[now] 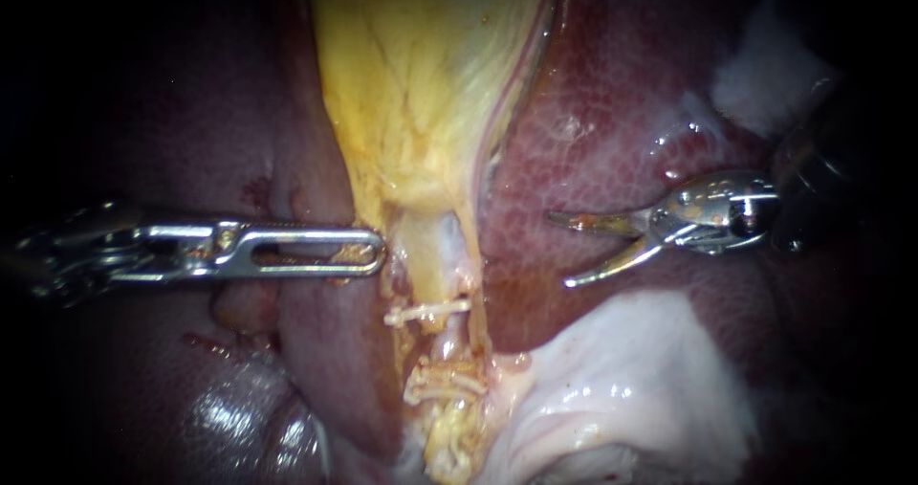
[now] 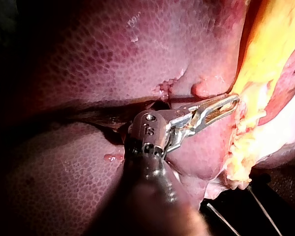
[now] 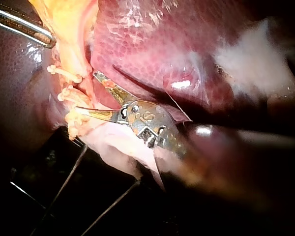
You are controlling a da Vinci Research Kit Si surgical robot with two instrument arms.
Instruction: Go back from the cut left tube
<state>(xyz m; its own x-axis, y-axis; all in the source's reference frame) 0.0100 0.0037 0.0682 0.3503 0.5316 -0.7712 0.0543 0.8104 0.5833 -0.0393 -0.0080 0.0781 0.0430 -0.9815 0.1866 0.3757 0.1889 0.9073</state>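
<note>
**Right instrument** (image 1: pixel 559 249). Enters from the right. It has two slim curved jaws standing apart with a clear gap, and nothing is held between them. The tips hang over the liver (image 1: pixel 612 131), pointing toward the tube but apart from it.

**Clipped tube** (image 1: pixel 438 255). Pale, running down from the yellow tissue (image 1: pixel 421 64) in mid-scene. One clip (image 1: pixel 427 311) crosses it, and a cluster of lower clips (image 1: pixel 445 380) sits beneath. Between them is a ragged stretch (most likely the cut, though the ends are too small to tell apart). Only one tube shows plainly, so it cannot be confirmed as the left one.

**Left instrument** (image 1: pixel 373 252). Enters from the left. Its long windowed jaws are closed on the edge of the yellow tissue, just beside the tube, and the window lies mostly over the liver.

**Step in hand.** The retreat from the tube, judged well along because the right jaws are clear of the tube and clips.

**Next move.**
- The right instrument draws back along its own shaft line, away from the clips.
- Its tips stay lifted off the liver (closing the jaws first would lessen the chance of scoring it).
- The left instrument's hold stays steady, so the tube does not shift.
</note>
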